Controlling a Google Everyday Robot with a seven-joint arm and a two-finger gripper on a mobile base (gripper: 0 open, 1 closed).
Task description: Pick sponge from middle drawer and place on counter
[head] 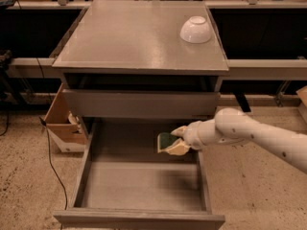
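Note:
The middle drawer is pulled open below the counter, its grey floor bare. My gripper is shut on the sponge, dark green face with a yellow base, and holds it in the air above the drawer's back right part, just below the closed upper drawer front. My white arm reaches in from the right.
A white bowl lies upside down on the counter's back right. The upper drawer front is closed. A cardboard box stands on the floor to the left, with a black cable beside it.

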